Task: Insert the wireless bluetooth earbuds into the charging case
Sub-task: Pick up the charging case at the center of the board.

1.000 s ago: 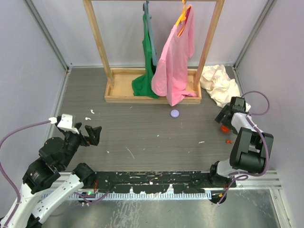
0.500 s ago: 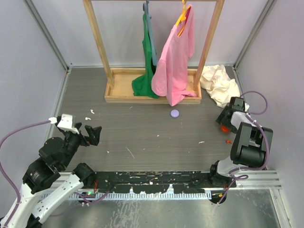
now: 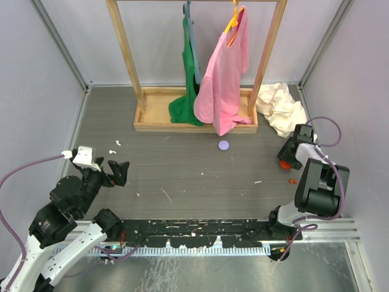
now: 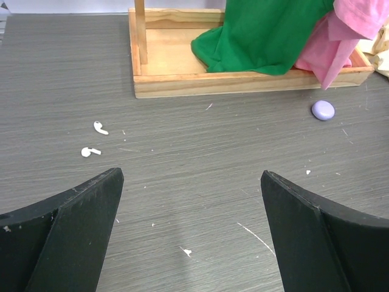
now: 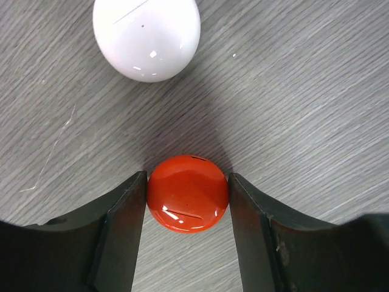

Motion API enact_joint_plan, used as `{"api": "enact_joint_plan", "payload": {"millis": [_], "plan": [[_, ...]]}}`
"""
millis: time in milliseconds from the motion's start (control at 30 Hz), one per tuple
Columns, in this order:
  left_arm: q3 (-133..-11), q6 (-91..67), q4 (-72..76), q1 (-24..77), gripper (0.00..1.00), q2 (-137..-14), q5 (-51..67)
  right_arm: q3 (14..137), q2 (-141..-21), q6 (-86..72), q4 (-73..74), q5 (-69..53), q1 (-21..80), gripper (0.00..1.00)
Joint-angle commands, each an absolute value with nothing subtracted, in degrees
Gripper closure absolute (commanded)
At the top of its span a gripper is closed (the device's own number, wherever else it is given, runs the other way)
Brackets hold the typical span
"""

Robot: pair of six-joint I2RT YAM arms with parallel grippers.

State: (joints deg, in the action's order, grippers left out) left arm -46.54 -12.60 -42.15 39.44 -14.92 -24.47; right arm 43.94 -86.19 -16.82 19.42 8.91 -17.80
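Note:
A glossy red round charging case (image 5: pixel 188 193) lies on the grey table between the fingers of my right gripper (image 5: pixel 188 182), and both fingers touch its sides. In the top view it is a red spot (image 3: pixel 284 163) under that gripper (image 3: pixel 287 157) at the far right. A white round case (image 5: pixel 146 36) lies just beyond it. Two white earbuds (image 4: pixel 100 128) (image 4: pixel 90 151) lie at the left, ahead of my left gripper (image 4: pixel 191 176), which is wide open and holds nothing. A purple case (image 3: pixel 223 145) sits mid-table.
A wooden clothes rack (image 3: pixel 194 115) holding a green and a pink garment stands at the back. A crumpled white cloth (image 3: pixel 279 108) lies at the back right. A small red piece (image 3: pixel 292 180) lies near the right arm. White flecks dot the table.
The right gripper's fingers have closed in onto the red case. The left arm has not moved.

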Motion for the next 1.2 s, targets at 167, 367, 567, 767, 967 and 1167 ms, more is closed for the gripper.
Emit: {"api": "enact_joint_plan", "payload": {"millis": [167,367,567,767,967,1167], "plan": [[-46.32,-12.61,-39.13,39.60,0.02,-14.63,-24.94,44.71,-77.99,-16.92,22.43,8.14,-11.15,0.47],[-46.47,-12.76,-39.24,39.62,0.02,-15.62,-22.25,46.03,-76.08,-17.49,23.29,10.16,-0.46,0.47],[-47.81,-14.80,-40.92,39.61,0.02,-19.47,-17.11,48.78,-74.98,-15.46,24.49,10.79,10.42,0.47],[-48.40,-19.21,-43.35,39.58,0.02,-22.66,-14.34,50.15,-73.44,-10.63,23.71,8.65,19.83,0.47],[-48.18,-23.22,-41.61,39.55,0.02,-25.46,-9.99,50.33,-71.80,-3.45,21.27,2.91,26.83,0.48],[-47.41,-26.45,-39.55,39.56,0.02,-29.40,-7.15,49.67,-70.86,6.18,18.04,-4.98,31.81,0.48]]}}
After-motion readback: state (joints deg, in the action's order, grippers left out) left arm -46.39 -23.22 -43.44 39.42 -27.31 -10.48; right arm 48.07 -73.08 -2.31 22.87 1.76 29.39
